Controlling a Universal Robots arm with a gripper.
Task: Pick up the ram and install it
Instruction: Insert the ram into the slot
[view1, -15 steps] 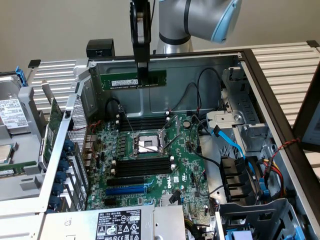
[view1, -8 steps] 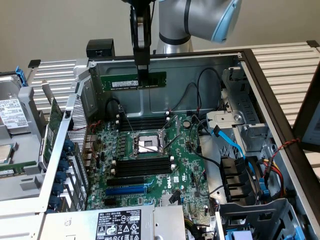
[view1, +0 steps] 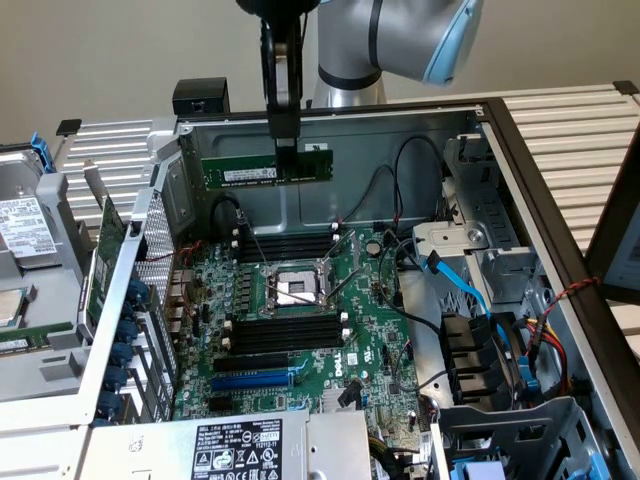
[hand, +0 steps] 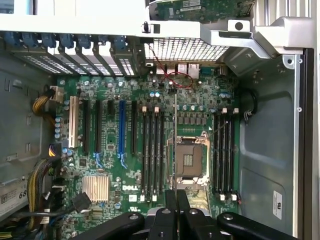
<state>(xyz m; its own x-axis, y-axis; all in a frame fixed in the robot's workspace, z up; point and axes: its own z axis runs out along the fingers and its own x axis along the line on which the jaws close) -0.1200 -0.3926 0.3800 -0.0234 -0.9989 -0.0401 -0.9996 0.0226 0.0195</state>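
Gripper (view1: 287, 150), closed on the ram's (view1: 245, 170) top edge, hangs straight down from the arm (view1: 400, 35) above it. Beneath it lies the motherboard (view1: 300, 310). The ram hangs level, long axis crosswise to the gripper, well above the black slots (view1: 285, 245).

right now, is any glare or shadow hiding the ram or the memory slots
exterior view: light is even, the ram in the claw stands out against the grey case wall, and there is a bright glint on the cpu socket; wrist view: the metal bracket is washed out white, and the black memory slots are dark but easy to tell from the green board.
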